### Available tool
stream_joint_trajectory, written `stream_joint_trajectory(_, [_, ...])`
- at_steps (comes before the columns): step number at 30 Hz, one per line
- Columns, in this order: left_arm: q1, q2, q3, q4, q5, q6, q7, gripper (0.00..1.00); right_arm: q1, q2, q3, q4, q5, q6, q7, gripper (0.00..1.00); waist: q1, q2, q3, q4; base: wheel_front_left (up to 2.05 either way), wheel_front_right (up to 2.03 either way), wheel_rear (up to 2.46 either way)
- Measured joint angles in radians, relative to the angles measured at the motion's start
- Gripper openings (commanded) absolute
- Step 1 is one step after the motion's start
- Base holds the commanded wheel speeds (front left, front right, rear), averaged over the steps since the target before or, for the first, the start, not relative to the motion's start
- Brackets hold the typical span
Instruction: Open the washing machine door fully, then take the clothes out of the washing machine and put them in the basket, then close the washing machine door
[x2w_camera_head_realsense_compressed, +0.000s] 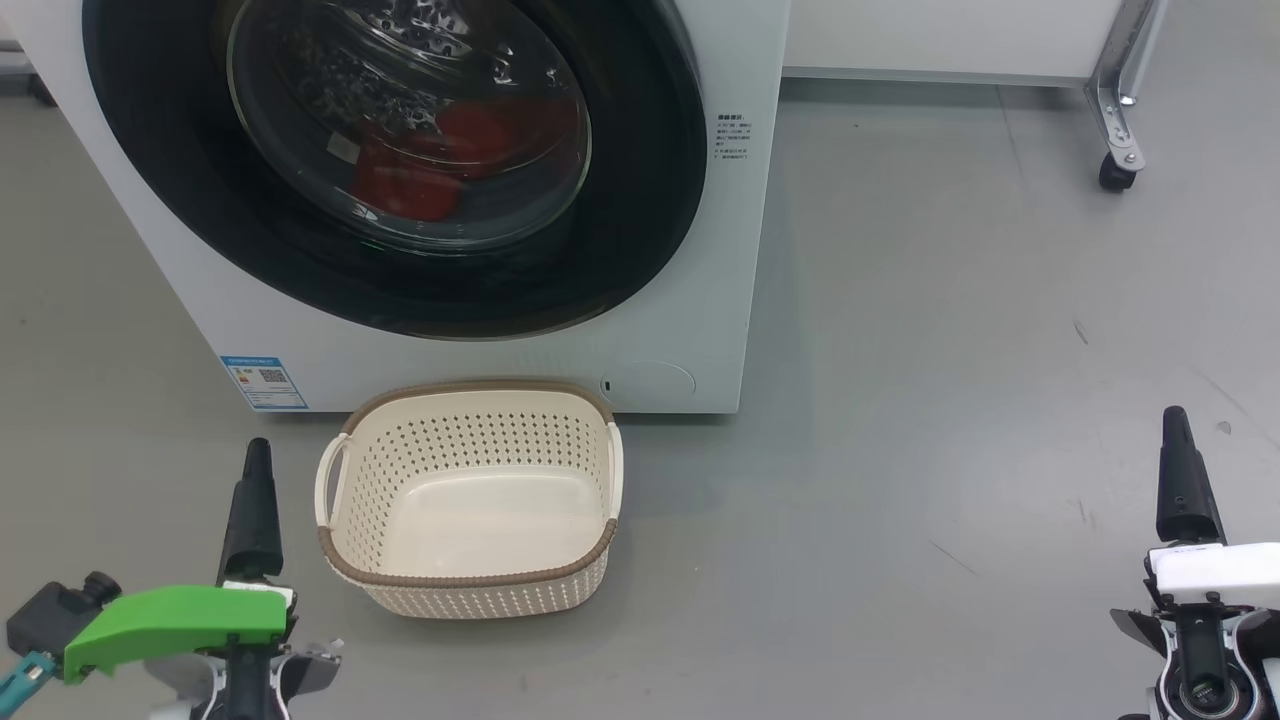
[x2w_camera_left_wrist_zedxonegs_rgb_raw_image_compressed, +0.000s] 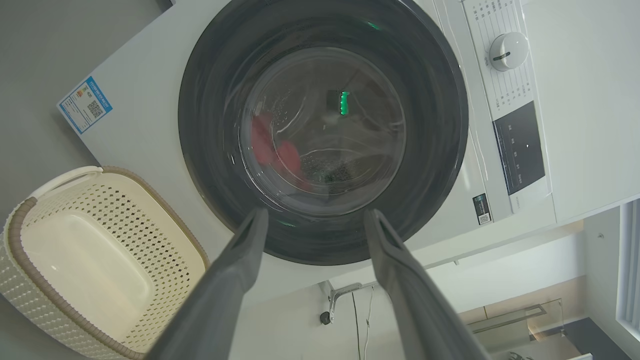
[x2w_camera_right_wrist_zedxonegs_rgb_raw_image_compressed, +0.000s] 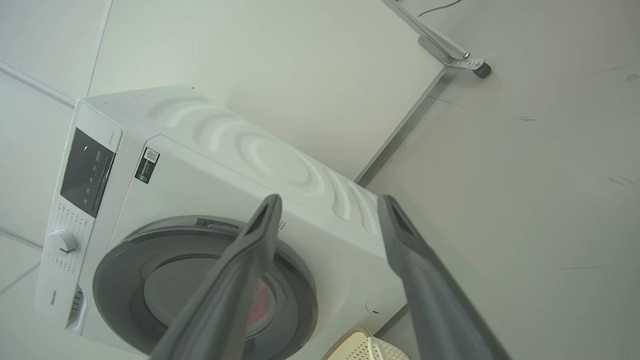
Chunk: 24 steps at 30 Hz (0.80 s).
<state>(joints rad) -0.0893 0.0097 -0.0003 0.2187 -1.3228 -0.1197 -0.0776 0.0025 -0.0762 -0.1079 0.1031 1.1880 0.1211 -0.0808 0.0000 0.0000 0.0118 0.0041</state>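
Hovering low | left end effector (x2w_camera_left_wrist_zedxonegs_rgb_raw_image_compressed: 316, 214) spread, empty, just left of basket (x2w_camera_head_realsense_compressed: 465, 580) | right end effector (x2w_camera_right_wrist_zedxonegs_rgb_raw_image_compressed: 330, 200) spread, empty, well apart | washing machine door (x2w_camera_head_realsense_compressed: 640, 200) shut | clothes (x2w_camera_head_realsense_compressed: 440, 165), blurred behind glass, probably in drum

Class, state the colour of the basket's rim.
Brown, woven-look; the basket's rim shows best in the head view.

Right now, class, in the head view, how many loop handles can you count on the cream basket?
2. The left handle and the right handle sit at opposite ends of the basket. None looks hidden.
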Motion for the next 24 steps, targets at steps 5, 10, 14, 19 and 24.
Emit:
stream_joint_trajectory(5, [-0.008, 0.002, -0.002, -0.026, 0.091, 0.0, -0.021, 1.0, -0.003, -0.016, 0.016, -0.028, -0.081, 0.0, -0.016, 1.0, 0.0, 0.0, 0.003, 0.0, 0.0, 0.0, 0.0])
stream_joint_trajectory(10, [-0.024, 0.004, -0.006, -0.047, 0.185, 0.0, -0.035, 1.0, -0.005, -0.034, 0.034, -0.053, -0.168, 0.0, -0.032, 1.0, 0.0, 0.0, 0.005, -0.001, 0.0, 0.0, 0.0])
stream_joint_trajectory(14, [-0.024, 0.006, -0.028, -0.056, 0.272, 0.0, -0.049, 1.0, -0.006, -0.045, 0.049, -0.068, -0.239, 0.001, -0.047, 1.0, 0.0001, 0.0, 0.006, -0.001, 0.0, 0.0, 0.0])
stream_joint_trajectory(19, [-0.024, 0.007, -0.046, -0.069, 0.389, 0.001, -0.069, 1.0, -0.006, -0.058, 0.06, -0.079, -0.345, 0.001, -0.066, 1.0, 0.0, 0.0, 0.005, -0.002, 0.0, 0.0, 0.0])
stream_joint_trajectory(24, [-0.024, 0.008, -0.071, -0.083, 0.502, 0.021, -0.084, 1.0, -0.006, -0.079, 0.083, -0.086, -0.466, -0.001, -0.081, 1.0, 0.0, 0.0, 0.005, -0.004, 0.0, 0.0, 0.0])
